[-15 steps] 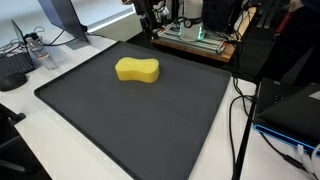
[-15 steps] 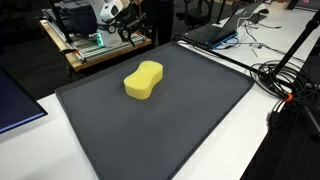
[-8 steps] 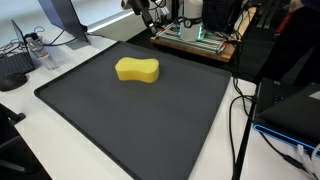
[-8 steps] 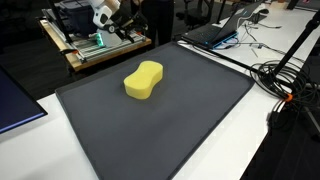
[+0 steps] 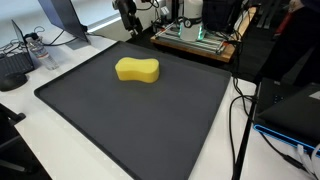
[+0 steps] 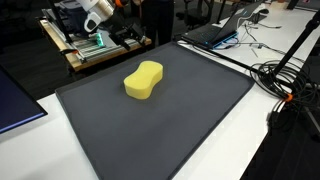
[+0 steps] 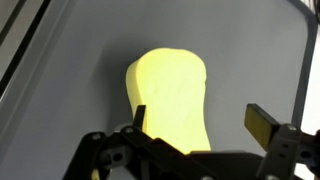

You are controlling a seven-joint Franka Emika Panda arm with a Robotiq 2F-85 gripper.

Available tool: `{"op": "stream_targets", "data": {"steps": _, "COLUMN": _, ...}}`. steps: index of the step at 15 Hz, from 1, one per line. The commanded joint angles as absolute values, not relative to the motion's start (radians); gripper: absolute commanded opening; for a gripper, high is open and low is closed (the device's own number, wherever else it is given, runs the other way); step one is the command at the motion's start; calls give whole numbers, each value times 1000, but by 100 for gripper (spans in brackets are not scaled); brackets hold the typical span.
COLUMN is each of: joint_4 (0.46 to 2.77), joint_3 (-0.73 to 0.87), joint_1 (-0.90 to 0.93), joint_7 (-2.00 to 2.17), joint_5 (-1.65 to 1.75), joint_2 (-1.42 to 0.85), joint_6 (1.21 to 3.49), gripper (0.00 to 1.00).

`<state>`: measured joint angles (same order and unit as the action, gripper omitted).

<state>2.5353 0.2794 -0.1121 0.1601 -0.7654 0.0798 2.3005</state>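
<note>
A yellow, peanut-shaped sponge point(image 5: 138, 69) point(image 6: 143, 80) lies flat on a large dark grey mat point(image 5: 150, 125) point(image 6: 175, 125). My gripper point(image 7: 200, 122) hangs open well above it. The wrist view looks down on the sponge point(image 7: 168, 95), whose near end runs between the two spread fingertips; the left fingertip point(image 7: 140, 118) stands over its edge and the right one point(image 7: 262, 124) over bare mat point(image 7: 70, 100). Nothing is held. In both exterior views only part of the arm point(image 5: 125, 13) point(image 6: 96, 12) shows at the top edge, behind the mat's far side.
A wooden rack of electronics with green lights point(image 5: 195, 38) point(image 6: 100, 45) stands behind the mat. A laptop point(image 6: 215, 30) and a tangle of black cables point(image 6: 285, 75) point(image 5: 240, 110) lie beside it. A monitor stand point(image 5: 65, 15) and a bottle point(image 5: 35, 45) sit on the white table.
The arm has swung sideways along the far edge of the mat, toward the left in both exterior views. The sponge has not moved and the jaws stay spread.
</note>
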Motion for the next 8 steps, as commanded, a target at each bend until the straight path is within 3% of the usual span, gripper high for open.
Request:
{"op": "stream_targets", "data": {"steps": 1, "joint_4": 2494, "joint_3": 234, "joint_1": -154, "joint_7": 312, "joint_5": -668, "joint_2": 13, "joint_6": 2399, "gripper": 100}}
{"op": "stream_targets", "data": {"steps": 8, "joint_4": 2456, "joint_3": 251, "joint_1": -200, "joint_7": 357, "joint_5": -459, "joint_2": -19, "joint_6": 2414, "gripper": 100}}
